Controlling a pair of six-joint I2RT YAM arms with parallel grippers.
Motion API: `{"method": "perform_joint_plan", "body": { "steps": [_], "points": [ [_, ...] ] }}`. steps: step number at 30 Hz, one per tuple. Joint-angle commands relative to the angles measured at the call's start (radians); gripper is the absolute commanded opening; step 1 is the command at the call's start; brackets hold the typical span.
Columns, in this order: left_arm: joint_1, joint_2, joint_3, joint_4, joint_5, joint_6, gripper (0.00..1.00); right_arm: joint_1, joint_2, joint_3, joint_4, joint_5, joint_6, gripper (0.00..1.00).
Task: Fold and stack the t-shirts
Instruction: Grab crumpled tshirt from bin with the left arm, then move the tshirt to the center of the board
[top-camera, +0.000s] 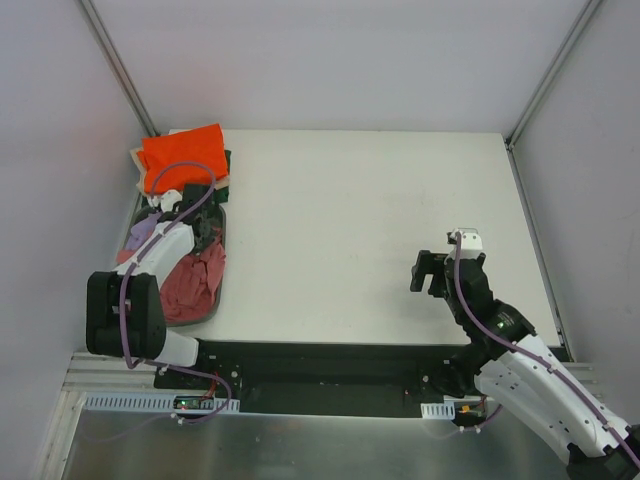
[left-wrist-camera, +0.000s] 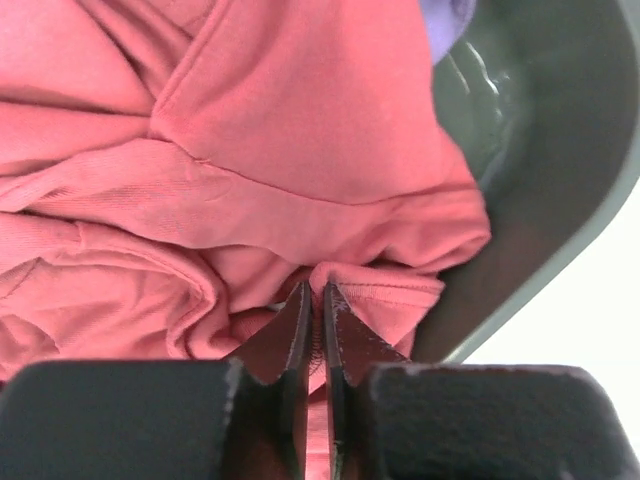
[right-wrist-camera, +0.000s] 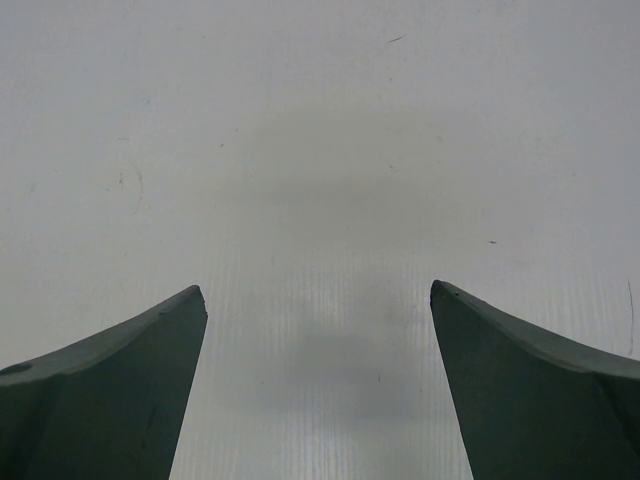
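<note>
The dusty rose-red t-shirt (top-camera: 188, 285) lies crumpled in the grey bin (top-camera: 221, 262) at the left edge of the table. My left gripper (top-camera: 205, 237) is down in the bin. In the left wrist view the rose-red t-shirt (left-wrist-camera: 250, 150) fills the frame, and the left gripper (left-wrist-camera: 314, 292) is shut on a fold of it. A lavender t-shirt (top-camera: 140, 232) lies in the bin beside it and also shows in the left wrist view (left-wrist-camera: 450, 20). A bright orange t-shirt (top-camera: 183, 160) lies folded behind the bin, on a dark green one (top-camera: 228, 163) and a beige one (top-camera: 136, 157). My right gripper (top-camera: 432, 272) is open and empty over bare table, as the right wrist view shows (right-wrist-camera: 318, 290).
The bin's grey wall (left-wrist-camera: 545, 190) curves close to the right of the left jaws, with white table (left-wrist-camera: 590, 320) beyond it. The white table (top-camera: 370, 220) lies between the two arms. Walls close in the back and both sides.
</note>
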Motion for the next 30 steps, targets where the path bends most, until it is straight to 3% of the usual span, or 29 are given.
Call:
{"method": "perform_joint_plan", "body": {
  "steps": [1,8,13,18,21,27,30],
  "points": [
    [0.009,-0.067,0.076,-0.035,0.011,0.044,0.0,-0.003,-0.002,0.0,0.019,0.006,-0.009,0.96],
    [0.009,-0.507,0.126,-0.031,-0.053,0.018,0.0,-0.003,-0.019,-0.005,0.013,0.015,0.0,0.96],
    [0.009,-0.653,0.325,0.061,0.126,0.101,0.0,-0.003,-0.025,-0.006,0.01,0.02,0.005,0.96],
    [0.008,-0.488,0.65,0.14,0.605,0.133,0.0,-0.001,-0.016,-0.006,0.015,0.037,0.011,0.96],
    [-0.032,-0.321,0.88,0.157,0.799,0.104,0.0,-0.003,-0.011,-0.008,0.013,0.046,0.014,0.96],
    [-0.365,-0.025,1.282,0.157,0.763,0.245,0.0,-0.003,0.007,-0.006,0.013,0.07,0.022,0.96],
    [-0.468,0.106,1.425,0.157,0.769,0.265,0.0,-0.001,0.013,-0.006,0.013,0.08,0.025,0.96]
  ]
}}
